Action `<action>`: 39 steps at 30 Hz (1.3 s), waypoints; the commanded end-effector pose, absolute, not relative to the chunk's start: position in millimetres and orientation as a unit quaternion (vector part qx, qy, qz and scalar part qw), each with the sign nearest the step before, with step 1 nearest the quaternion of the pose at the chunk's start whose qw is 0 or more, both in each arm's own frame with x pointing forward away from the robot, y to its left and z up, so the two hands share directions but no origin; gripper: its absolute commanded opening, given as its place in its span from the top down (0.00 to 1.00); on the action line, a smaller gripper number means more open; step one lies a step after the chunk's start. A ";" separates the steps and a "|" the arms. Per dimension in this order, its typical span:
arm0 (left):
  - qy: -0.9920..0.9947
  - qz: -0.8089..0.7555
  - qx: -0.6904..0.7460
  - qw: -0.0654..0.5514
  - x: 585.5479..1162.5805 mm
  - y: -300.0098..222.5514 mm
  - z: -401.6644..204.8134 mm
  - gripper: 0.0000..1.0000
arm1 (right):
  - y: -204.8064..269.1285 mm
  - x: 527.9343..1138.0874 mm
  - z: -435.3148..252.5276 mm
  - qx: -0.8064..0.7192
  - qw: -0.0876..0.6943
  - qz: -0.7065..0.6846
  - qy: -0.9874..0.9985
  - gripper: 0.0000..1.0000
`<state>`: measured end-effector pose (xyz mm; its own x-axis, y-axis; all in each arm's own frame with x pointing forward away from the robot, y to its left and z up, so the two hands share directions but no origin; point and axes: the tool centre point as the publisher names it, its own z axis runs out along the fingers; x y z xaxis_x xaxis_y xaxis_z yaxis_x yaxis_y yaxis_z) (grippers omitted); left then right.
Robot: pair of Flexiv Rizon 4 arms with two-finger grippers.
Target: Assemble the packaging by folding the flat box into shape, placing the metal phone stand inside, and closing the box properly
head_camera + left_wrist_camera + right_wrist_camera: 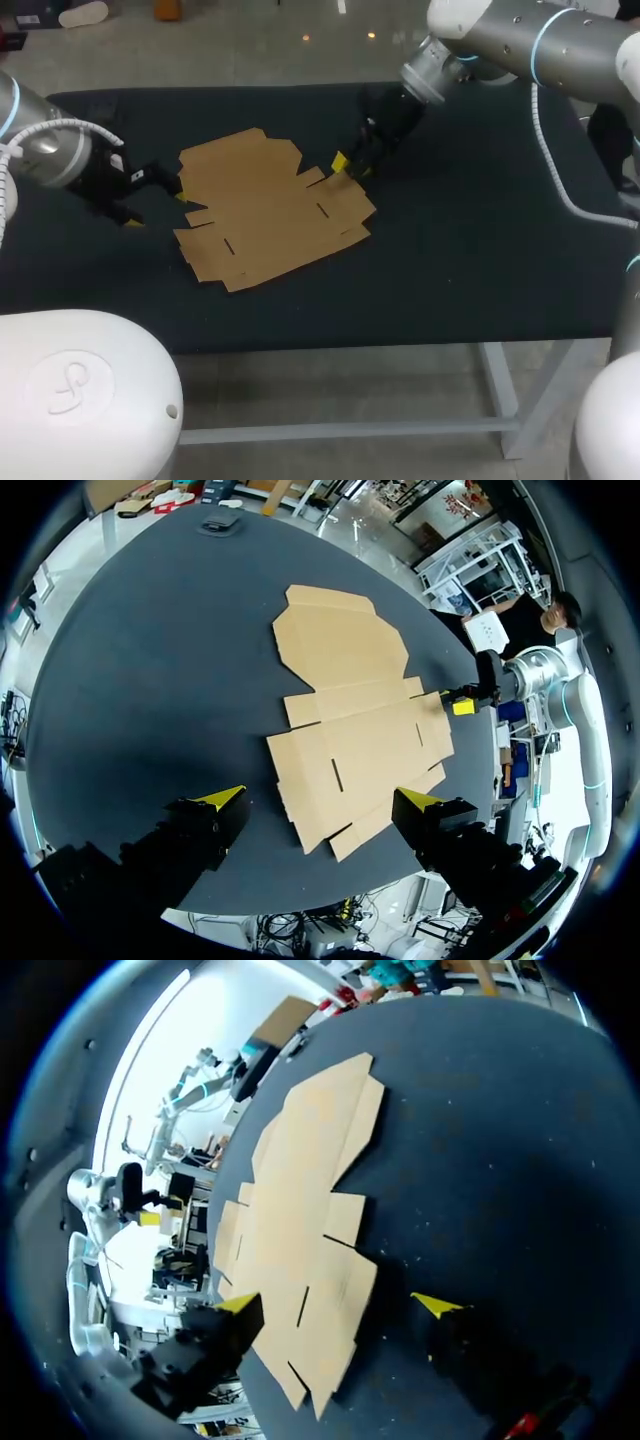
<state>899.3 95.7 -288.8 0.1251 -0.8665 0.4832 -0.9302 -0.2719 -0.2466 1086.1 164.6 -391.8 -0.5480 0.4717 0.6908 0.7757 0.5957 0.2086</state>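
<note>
The flat brown cardboard box blank (270,210) lies unfolded on the black table. My left gripper (156,207) is open at its left edge, well above the table. In the left wrist view the blank's near end (340,770) lies between and ahead of the open left gripper (320,798), which does not touch it. My right gripper (350,165) is open at the blank's far right corner. In the right wrist view a corner of the blank (300,1220) lies between the spread fingers of the right gripper (338,1305). I cannot make out a metal phone stand.
The black table (470,250) stretches wide to the right of the blank and in front of it. A small dark object (222,522) lies near the table's edge, beyond the blank as the left wrist sees it.
</note>
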 end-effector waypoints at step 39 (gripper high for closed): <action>-0.605 0.272 0.745 0.061 904.7 94.0 -297.8 0.00 | 149.7 1033.1 -394.2 -0.495 0.342 -0.308 -0.737 1.00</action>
